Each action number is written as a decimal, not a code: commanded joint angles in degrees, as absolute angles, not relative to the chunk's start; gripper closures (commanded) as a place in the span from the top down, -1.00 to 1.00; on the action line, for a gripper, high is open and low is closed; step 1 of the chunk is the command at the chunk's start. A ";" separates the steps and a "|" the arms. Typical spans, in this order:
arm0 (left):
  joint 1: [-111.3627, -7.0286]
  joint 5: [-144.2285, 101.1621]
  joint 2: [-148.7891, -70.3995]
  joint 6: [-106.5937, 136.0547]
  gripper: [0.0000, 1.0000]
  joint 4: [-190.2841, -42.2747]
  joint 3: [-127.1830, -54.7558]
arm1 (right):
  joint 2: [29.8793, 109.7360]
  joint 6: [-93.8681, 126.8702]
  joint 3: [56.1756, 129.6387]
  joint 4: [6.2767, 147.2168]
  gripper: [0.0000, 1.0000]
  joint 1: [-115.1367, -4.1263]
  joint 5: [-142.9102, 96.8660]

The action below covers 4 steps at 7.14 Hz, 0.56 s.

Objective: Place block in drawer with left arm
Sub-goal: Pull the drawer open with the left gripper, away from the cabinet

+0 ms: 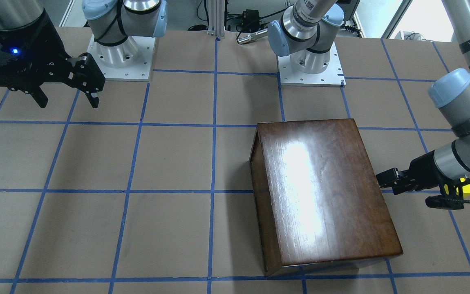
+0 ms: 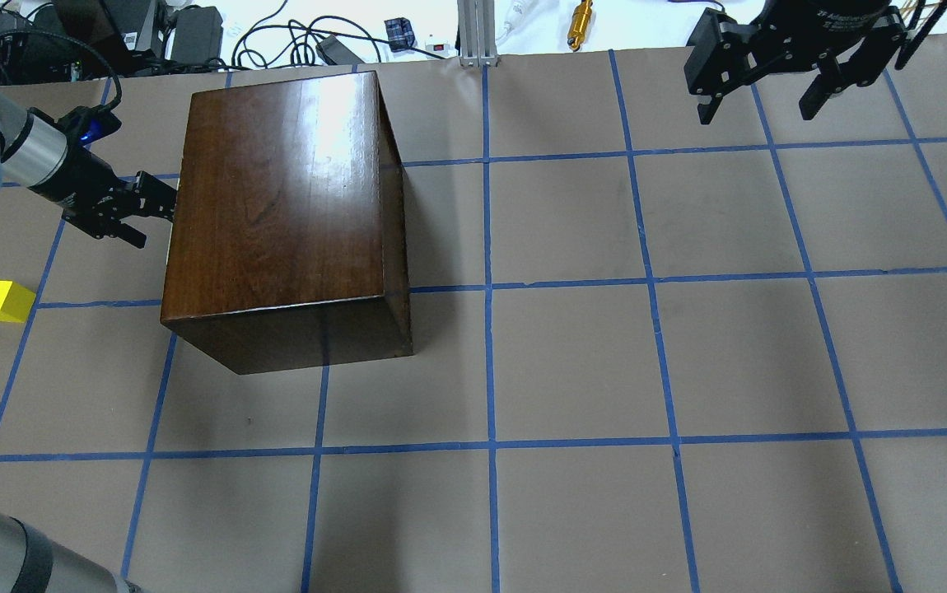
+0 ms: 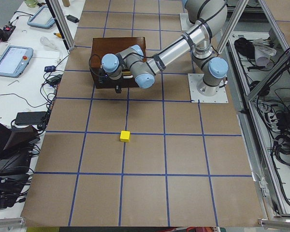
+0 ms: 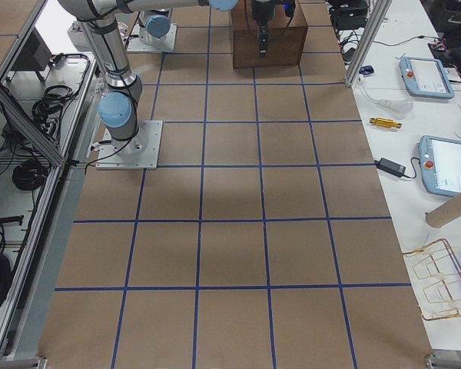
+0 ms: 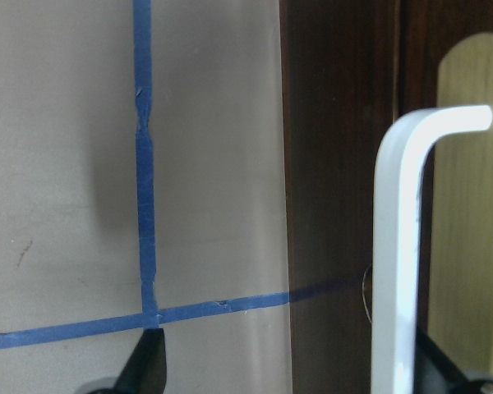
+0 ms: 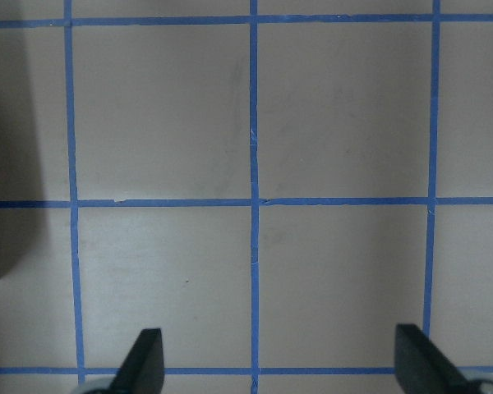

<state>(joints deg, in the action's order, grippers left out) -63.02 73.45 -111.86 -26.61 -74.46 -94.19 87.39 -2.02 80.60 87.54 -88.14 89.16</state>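
The yellow block (image 2: 2,301) lies on the table paper left of the dark brown cabinet (image 2: 276,189); it also shows in the left exterior view (image 3: 125,136) and half hidden behind the arm in the front view (image 1: 462,189). The drawer is closed; only its dark front (image 5: 337,205) with a white handle (image 5: 398,246) and brass plate (image 5: 472,246) shows. My left gripper (image 2: 152,216) is open at the cabinet's front face, with the handle between its fingers, near one fingertip (image 5: 440,369). My right gripper (image 2: 758,103) is open and empty, high over the far right of the table.
A gold cylinder (image 2: 579,16) and cables lie beyond the table's far edge. The two arm bases (image 1: 310,61) stand at the robot's side. Blue tape lines grid the brown paper (image 2: 564,362).
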 commanded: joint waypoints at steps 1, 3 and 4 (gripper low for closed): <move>-63.02 73.91 -111.89 -26.72 0.97 -74.44 -94.04 | 87.45 -2.02 80.60 87.54 1.00 -88.15 89.21; -62.93 75.05 -111.80 -26.72 0.99 -74.44 -93.43 | 87.36 -2.02 80.60 87.54 1.00 -88.07 89.12; -62.93 76.97 -111.71 -26.89 0.99 -74.36 -93.43 | 87.45 -2.02 80.60 87.54 1.00 -88.15 89.21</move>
<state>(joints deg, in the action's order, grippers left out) -62.96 75.19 -111.79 -26.76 -74.42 -93.60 87.42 -2.02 80.60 87.54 -88.10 89.17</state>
